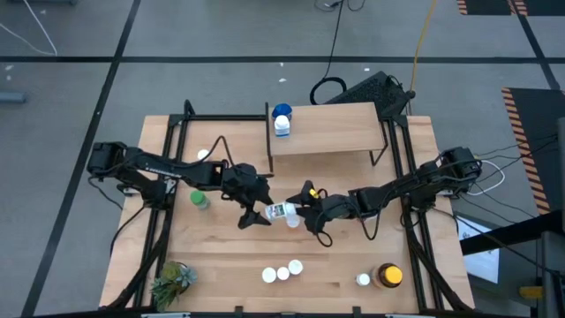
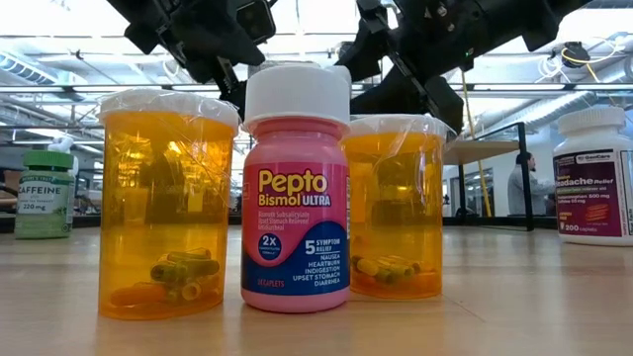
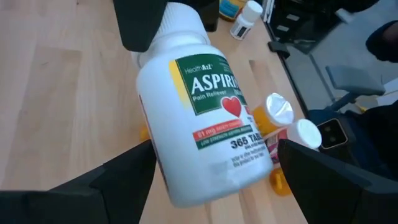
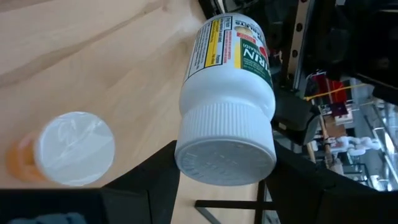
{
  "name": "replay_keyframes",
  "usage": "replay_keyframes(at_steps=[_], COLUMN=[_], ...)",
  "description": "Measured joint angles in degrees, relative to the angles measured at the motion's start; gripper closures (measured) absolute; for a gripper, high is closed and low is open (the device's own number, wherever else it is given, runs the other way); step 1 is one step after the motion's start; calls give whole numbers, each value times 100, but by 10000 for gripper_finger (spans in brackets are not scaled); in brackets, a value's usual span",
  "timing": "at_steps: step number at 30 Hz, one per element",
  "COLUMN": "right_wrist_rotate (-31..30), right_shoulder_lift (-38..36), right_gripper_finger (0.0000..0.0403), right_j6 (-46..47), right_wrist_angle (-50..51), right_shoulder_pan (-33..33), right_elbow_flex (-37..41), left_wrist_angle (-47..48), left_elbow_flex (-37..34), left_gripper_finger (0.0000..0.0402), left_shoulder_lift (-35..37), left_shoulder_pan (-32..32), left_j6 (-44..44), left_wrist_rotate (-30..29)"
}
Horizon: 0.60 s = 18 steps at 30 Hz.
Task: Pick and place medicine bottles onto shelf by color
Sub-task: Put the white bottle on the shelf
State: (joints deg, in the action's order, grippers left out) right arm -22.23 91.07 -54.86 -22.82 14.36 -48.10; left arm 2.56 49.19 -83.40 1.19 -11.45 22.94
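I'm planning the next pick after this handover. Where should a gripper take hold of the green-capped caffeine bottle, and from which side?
Grip the caffeine bottle across its round body just below the green cap, coming straight down from above. It stands upright and alone near the left arm, with bare tabletop around it, so the fingers should fit on either side.
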Motion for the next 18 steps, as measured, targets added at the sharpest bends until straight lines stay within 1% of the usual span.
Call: replay_keyframes(at_steps=[7,9,12,16,17,18], right_wrist_rotate=[-11,-12,-24,-26,-17,-23], right_shoulder_lift=[0,0,4,10,10,7], right_gripper_finger=[203,203,203,202,202,202], right_j6=[-282,-333,-335,-267,-200,-85], right_wrist_angle=[-39,-81,-176,-153,-171,-198], right_shoulder_pan=[-4,-4,-4,-6,-6,-6], right_elbow_flex=[0,0,0,4,4,4], left_wrist_angle=[-91,-157,-118,-163,-162,-166], left_elbow_flex=[3,13,4,11,11,11], left_gripper_finger=[65,74,111,182,193,194], left_shoulder_lift=[-75,-147,-175,-238,-238,-231], left_shoulder_pan=[-4,-4,-8,-5,-4,-6], left_j6=[-339,-397,-410,-324,-298,-222], left_wrist_rotate=[-274,-387,-511,-506,-506,-503])
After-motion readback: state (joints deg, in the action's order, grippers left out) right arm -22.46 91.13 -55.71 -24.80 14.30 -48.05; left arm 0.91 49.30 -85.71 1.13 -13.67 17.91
